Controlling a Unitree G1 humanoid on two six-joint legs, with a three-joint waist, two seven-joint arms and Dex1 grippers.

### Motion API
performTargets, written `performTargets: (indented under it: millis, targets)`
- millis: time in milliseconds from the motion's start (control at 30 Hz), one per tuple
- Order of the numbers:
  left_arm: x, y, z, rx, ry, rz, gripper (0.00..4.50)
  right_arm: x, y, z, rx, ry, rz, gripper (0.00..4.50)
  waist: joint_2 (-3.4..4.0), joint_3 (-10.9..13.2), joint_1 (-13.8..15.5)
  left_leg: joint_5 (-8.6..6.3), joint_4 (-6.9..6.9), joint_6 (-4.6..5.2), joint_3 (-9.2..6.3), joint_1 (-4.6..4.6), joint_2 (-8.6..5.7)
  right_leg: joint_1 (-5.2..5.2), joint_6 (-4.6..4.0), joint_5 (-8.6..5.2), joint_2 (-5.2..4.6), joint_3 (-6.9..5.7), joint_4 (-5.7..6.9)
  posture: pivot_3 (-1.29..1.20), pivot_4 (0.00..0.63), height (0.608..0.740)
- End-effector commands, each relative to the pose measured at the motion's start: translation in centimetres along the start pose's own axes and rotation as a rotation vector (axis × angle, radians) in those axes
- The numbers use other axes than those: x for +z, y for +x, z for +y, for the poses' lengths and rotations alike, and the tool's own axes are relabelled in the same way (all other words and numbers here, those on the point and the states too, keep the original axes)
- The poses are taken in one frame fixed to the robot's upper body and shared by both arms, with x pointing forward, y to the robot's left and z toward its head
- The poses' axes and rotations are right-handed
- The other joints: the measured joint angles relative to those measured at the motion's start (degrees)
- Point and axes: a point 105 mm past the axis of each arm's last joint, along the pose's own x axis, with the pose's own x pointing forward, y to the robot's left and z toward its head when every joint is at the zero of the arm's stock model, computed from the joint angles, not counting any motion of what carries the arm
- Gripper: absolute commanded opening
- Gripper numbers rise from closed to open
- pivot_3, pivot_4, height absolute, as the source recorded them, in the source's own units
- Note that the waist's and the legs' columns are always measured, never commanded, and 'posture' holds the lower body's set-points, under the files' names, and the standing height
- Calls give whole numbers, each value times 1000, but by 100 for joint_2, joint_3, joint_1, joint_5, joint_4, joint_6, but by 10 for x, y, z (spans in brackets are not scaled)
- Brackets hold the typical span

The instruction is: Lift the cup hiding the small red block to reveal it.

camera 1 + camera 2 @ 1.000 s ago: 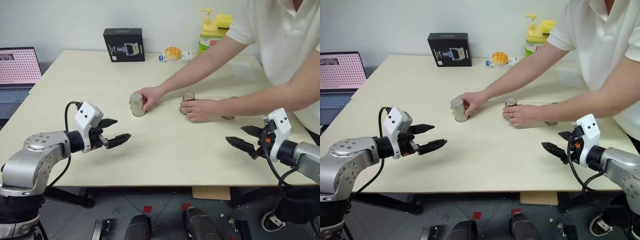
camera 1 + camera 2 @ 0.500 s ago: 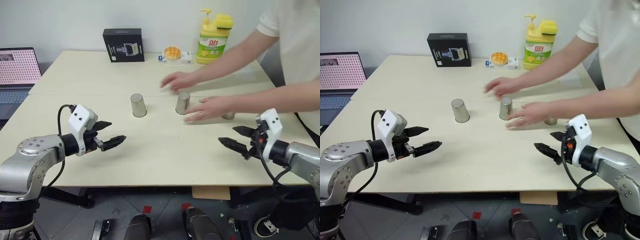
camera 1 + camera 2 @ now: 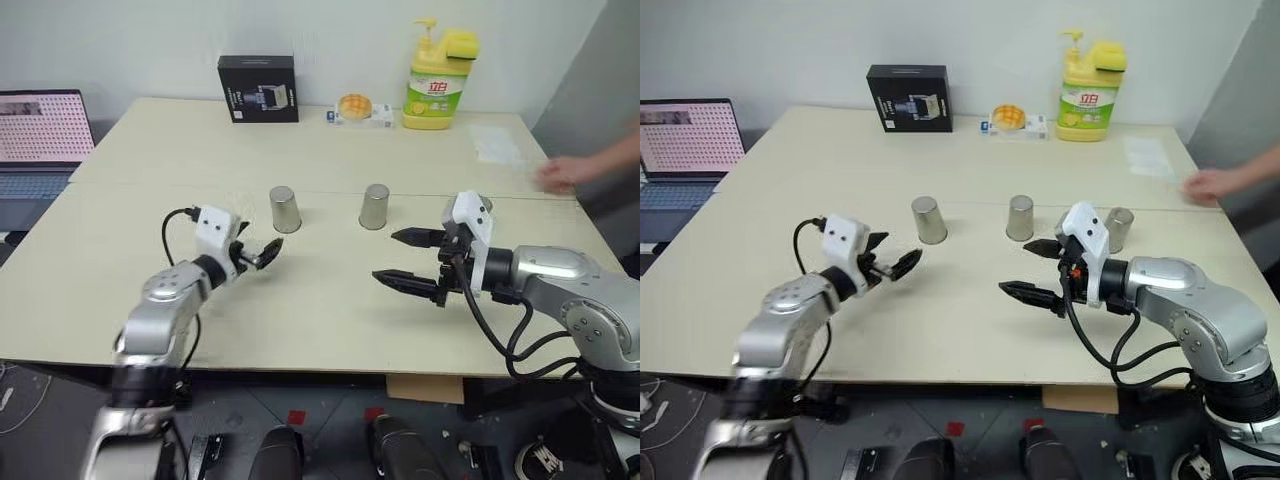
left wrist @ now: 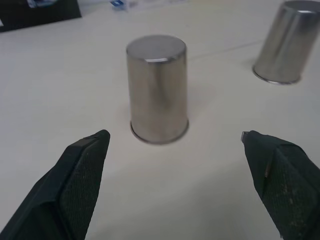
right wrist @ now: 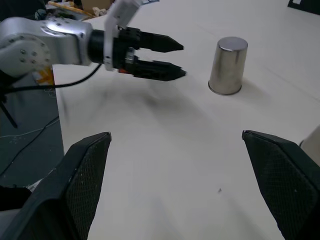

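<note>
Three cups upside down on my counter (image 3: 330,330).
Left cup (image 4: 158,89) upright, mouth down; left tool (image 3: 258,254) and right tool (image 3: 412,262) both released, empty.

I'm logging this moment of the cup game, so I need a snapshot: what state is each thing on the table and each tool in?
Left cup: upside down on the table, untouched.
Middle cup: upside down, untouched.
Right cup: standing on the table, partly behind the right arm.
Left tool: open, aimed at the left cup, not touching it.
Right tool: open, holding nothing.
Soap bottle: upright at the far edge.
Laptop: open, screen lit.
</note>
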Motion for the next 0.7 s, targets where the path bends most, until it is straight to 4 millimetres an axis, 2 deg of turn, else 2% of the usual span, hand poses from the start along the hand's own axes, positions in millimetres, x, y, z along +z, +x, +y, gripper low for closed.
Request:
performTargets:
  millis: [33,200,500,700]
  targets:
    - [6,17,-4,11,34,-54,4500,7,-3,-6,-60,-59,-25,4460,0,0,5,0,0,0,2,-1,-1,-1,1,0,0,2,-1,0,150,740]
    - [6,44,-10,23,29,-69,4500,10,-4,-18,-184,-67,-54,4460,0,0,8,0,2,0,0,-1,-2,-1,2,2,0,1,3,0,150,740]
    - [11,75,-11,44,3,-79,4500,8,1,-2,-209,-17,-73,4460,0,0,19,0,1,0,-5,-7,-4,-2,4,2,1,1,2,0,150,740]
    - [15,87,-7,110,-14,-62,4500,12,2,2,-222,10,-91,4460,0,0,19,0,2,0,-8,-10,-6,-3,5,3,1,-1,3,0,150,740]
